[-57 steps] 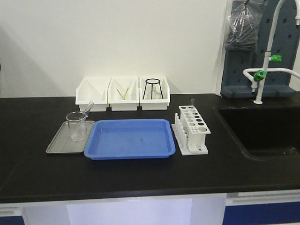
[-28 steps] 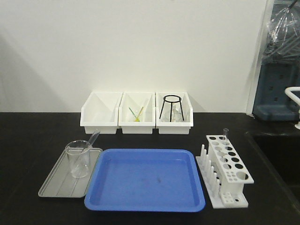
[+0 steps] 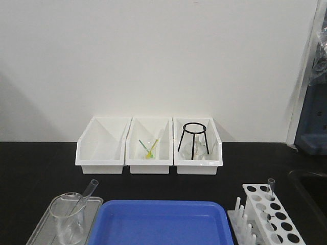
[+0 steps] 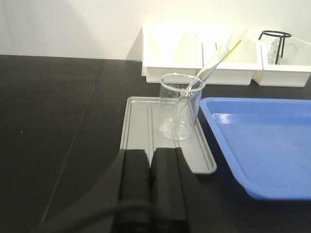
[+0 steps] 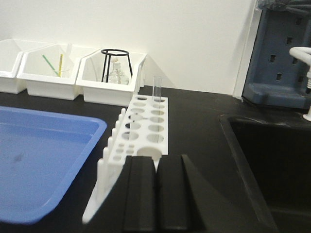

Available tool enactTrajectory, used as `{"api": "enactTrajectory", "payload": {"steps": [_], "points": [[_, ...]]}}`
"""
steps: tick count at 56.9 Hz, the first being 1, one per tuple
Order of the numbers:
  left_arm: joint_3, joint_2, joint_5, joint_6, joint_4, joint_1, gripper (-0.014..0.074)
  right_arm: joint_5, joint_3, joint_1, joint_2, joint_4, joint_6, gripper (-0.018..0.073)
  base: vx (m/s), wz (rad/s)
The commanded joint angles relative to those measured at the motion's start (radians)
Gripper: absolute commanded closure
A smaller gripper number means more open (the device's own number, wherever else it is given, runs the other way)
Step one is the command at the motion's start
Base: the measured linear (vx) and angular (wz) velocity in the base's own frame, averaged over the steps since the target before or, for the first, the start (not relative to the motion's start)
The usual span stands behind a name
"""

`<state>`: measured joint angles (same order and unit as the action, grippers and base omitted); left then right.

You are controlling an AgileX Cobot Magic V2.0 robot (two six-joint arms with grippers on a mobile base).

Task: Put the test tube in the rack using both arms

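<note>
- The left gripper (image 4: 150,158) hangs over the front left part of the black counter (image 4: 58,107), near the front edge of the grey tray (image 4: 141,121). Its fingers are pressed together with nothing between them.
- The grey tray lies left of centre, with a clear beaker (image 4: 181,111) standing near its right edge.
- The test tube (image 4: 210,68) leans inside the beaker, its bottom on the beaker floor and its open rim pointing up and back to the right.
- A blue tray (image 4: 262,145) lies just beside the grey tray's right edge.
- Three white bins (image 3: 148,166) stand in a row along the counter's back edge; the rightmost holds a black wire stand (image 3: 182,139).
- The rack (image 5: 144,121) stands right of the blue tray, pegs on its left side.
- A second tube (image 5: 157,88) stands upright in a hole at the rack's far right corner.
- The right gripper (image 5: 156,162) sits at the rack's near end, fingers closed and empty.
- A sink (image 5: 272,160) is sunk into the counter's right end.
</note>
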<state>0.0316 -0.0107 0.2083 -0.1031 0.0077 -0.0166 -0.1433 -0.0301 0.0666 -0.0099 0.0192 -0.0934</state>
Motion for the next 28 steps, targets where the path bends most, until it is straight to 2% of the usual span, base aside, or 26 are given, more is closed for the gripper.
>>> {"api": "enactTrajectory", "payload": {"steps": [1,14,28], "points": [[-0.030,-0.015,-0.084,-0.005,-0.008,0.003,0.0603,0.078,-0.018,-0.005,-0.008,0.011,-0.009,0.0570,0.29,-0.03],[-0.030,-0.015,-0.084,-0.005,-0.008,0.003,0.0603,0.078,-0.018,-0.005,-0.008,0.011,-0.009,0.0570,0.24,-0.02],[-0.030,-0.015,-0.084,-0.005,-0.008,0.003,0.0603,0.078,-0.018,-0.005,-0.008,0.011,-0.009,0.0570,0.12,-0.01]]}}
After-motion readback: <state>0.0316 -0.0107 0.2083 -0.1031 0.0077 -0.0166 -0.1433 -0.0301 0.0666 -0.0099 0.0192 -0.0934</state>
